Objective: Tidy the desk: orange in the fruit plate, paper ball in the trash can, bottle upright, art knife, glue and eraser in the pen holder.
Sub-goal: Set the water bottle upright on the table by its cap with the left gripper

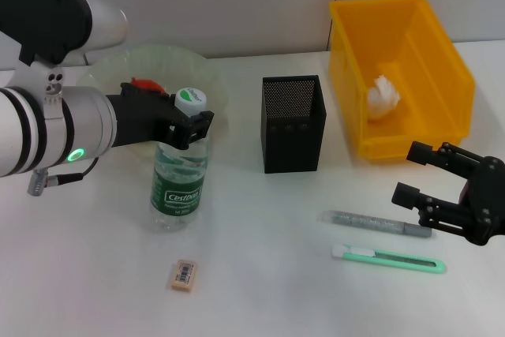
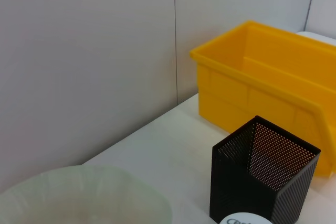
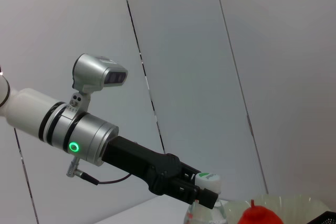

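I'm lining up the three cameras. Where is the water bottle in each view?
Head view: the bottle stands upright left of centre, its neck between the left gripper jaws, in front of the fruit plate.
Left wrist view: only its white cap peeks in at the bottom edge.
Right wrist view: bottom centre, cap at the gripper.
Shared landmark: the fruit plate.
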Action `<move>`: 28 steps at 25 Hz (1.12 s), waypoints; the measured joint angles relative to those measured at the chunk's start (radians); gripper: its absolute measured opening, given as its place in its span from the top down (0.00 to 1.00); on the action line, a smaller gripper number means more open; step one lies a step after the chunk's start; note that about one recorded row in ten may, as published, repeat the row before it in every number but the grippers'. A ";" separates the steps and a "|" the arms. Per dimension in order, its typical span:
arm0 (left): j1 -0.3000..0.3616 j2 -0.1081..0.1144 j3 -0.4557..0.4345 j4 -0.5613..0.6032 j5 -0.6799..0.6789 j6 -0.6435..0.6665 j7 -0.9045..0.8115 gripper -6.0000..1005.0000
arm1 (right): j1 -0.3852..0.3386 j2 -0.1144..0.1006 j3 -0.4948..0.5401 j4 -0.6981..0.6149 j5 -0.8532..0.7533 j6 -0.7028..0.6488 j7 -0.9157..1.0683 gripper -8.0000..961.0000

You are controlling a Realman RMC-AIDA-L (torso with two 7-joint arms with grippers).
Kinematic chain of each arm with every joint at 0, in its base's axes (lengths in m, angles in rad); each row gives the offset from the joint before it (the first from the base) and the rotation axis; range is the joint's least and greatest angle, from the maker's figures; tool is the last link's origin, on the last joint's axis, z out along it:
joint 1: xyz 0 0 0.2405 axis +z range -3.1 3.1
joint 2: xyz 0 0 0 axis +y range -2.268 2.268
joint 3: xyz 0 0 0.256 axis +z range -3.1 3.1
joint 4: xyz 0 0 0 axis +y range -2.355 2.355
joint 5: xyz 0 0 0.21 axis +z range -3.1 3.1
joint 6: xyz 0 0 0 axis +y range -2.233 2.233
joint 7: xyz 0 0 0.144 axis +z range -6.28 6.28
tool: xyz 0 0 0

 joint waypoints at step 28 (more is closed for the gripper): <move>0.044 0.000 0.000 0.014 -0.005 -0.051 0.012 0.53 | 0.001 -0.002 -0.002 -0.004 0.000 -0.001 0.002 0.18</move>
